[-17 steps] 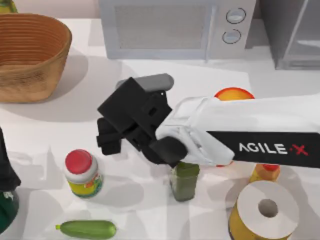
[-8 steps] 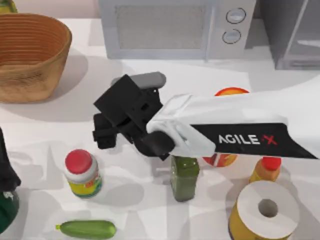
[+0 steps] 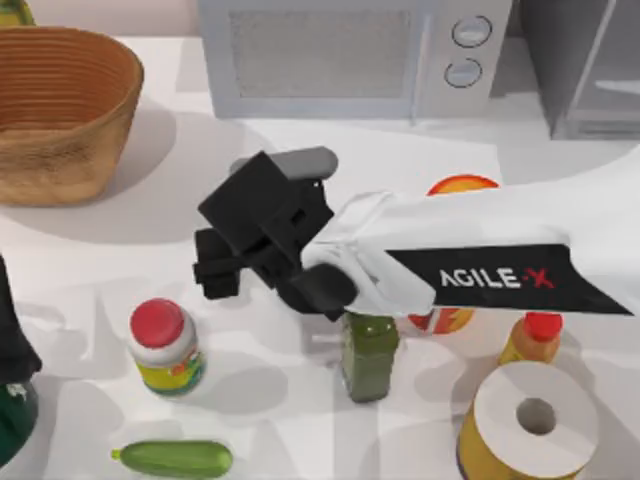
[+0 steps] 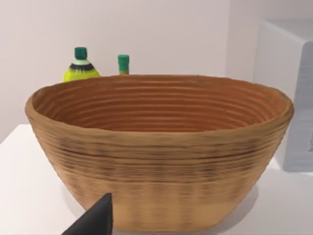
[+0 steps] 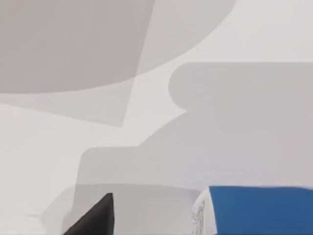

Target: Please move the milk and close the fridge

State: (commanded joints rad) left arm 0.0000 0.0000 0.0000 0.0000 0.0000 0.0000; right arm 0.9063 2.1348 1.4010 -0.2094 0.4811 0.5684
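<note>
My right arm reaches in from the tabletop's right edge, its gripper (image 3: 215, 270) over the middle of the tabletop; whether its fingers are spread I cannot tell. The milk (image 5: 259, 210) is cut off in the right wrist view (just a blue top beside one dark finger (image 5: 95, 218)). The fridge (image 3: 590, 70) stands cropped at the far right corner, and my left arm sits parked at the left edge.
</note>
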